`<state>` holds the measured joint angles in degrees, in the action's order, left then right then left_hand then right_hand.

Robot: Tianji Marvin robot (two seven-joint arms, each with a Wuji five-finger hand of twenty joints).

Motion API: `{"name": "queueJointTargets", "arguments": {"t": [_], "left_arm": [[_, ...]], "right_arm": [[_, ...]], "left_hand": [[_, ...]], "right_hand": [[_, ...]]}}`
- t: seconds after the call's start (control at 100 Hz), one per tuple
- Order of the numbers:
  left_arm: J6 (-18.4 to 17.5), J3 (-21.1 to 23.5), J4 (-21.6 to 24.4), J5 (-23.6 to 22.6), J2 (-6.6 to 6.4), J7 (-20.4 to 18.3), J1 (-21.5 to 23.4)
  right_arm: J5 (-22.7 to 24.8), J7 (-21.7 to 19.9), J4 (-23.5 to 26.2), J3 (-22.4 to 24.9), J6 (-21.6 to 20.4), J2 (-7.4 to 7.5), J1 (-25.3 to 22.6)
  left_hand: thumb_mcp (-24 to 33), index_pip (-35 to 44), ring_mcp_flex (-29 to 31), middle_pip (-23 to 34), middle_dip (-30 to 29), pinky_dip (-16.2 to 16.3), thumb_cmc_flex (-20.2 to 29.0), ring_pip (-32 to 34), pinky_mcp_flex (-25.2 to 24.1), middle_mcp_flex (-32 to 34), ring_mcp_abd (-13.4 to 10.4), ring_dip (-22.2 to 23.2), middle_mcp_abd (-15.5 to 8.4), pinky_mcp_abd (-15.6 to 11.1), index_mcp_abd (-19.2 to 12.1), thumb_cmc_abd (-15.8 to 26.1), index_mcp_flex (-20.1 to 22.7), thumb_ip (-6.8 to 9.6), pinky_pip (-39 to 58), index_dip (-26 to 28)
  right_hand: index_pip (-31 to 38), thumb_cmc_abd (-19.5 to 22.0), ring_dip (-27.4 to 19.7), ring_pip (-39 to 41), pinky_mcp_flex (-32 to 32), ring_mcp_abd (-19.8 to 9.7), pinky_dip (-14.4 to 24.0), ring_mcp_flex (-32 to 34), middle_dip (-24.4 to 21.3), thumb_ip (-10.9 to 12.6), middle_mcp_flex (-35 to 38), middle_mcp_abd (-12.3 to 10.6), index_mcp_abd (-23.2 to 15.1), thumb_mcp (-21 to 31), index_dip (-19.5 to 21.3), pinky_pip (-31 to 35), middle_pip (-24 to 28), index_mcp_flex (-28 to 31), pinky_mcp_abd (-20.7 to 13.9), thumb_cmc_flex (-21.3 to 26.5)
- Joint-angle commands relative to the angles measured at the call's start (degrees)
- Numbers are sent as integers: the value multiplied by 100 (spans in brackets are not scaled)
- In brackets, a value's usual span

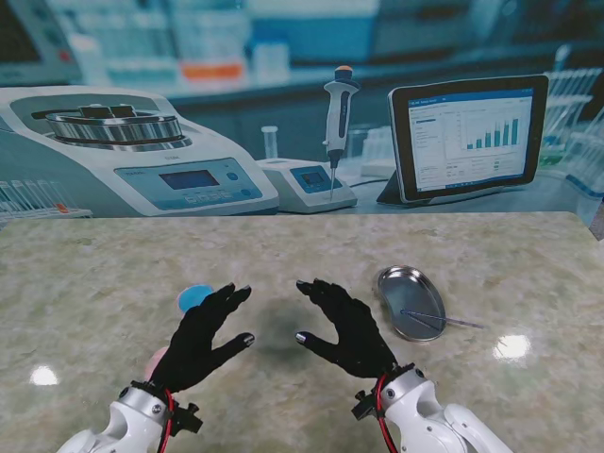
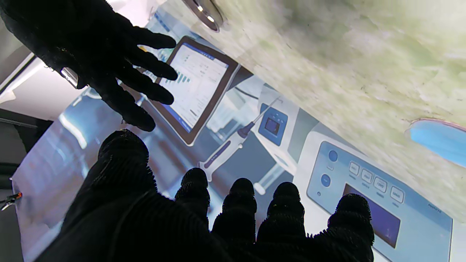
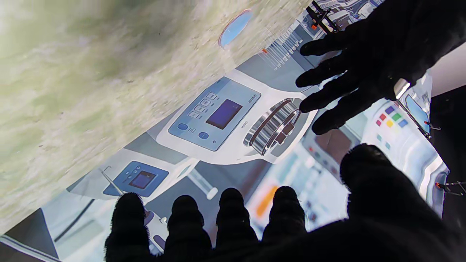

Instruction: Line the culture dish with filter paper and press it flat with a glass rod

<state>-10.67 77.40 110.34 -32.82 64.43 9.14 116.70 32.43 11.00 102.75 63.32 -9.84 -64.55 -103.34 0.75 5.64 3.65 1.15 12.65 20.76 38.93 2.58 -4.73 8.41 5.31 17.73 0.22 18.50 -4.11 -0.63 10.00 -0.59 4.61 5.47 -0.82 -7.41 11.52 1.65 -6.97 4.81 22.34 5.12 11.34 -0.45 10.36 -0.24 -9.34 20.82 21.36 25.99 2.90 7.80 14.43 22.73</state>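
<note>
Hovering over the desk (image 1: pixel 94 283), left hand (image 1: pixel 200 338) and right hand (image 1: pixel 347 328) are empty, fingers spread. Kidney-shaped metal dish (image 1: pixel 411 302) with glass rod (image 1: pixel 444 321) lies right of the right fingers; blue filter paper (image 1: pixel 194 296) beside the left fingers.

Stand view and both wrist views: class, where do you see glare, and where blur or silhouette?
Stand view: bright lamp glare spots on the pale green marbled table, one right of the kidney-shaped metal dish. Left wrist view: tabletop smeared, left hand a black silhouette. Right wrist view: tabletop blurred too, right hand dark against the bright backdrop.
</note>
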Motion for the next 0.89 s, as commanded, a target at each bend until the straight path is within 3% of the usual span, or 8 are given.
{"name": "queueJointTargets", "arguments": {"t": [0.0, 0.35, 0.88], "left_arm": [[45, -55, 7, -33, 25, 57, 50], [187, -159, 8, 168, 62, 140, 60], [12, -98, 89, 190, 45, 58, 124]], "right_arm": [[-22, -53, -48, -23, -57, -28, -34], [-135, -93, -39, 8, -254, -26, -65], [-59, -33, -15, -10, -214, -30, -75]], "left_hand": [[-119, -88, -156, -138, -123, -266, 59, -141, 24, -190, -236, -85, -220, -199, -186, 215, -67, 144, -353, -30], [-119, 143, -162, -128, -51, -355, 82, -118, 30, -185, -246, -88, -240, -212, -254, 196, -84, 145, -357, 96], [-121, 131, -159, -137, -73, -432, 77, -120, 35, -188, -248, -110, -231, -207, -260, 205, -90, 143, -373, 87]], "right_hand": [[-197, 181, -174, -244, -33, -267, -129, -141, -182, 2, -148, -282, -238, 55, -330, -268, -202, 95, -200, -194], [-157, 168, -210, -245, -41, -268, -98, -150, -211, -13, -160, -304, -286, 80, -512, -351, -191, 104, -183, -268], [-112, 169, -145, -226, -30, -248, 16, -149, -155, -17, -168, -253, -281, 99, -570, -345, -181, 105, -161, -278]]}}
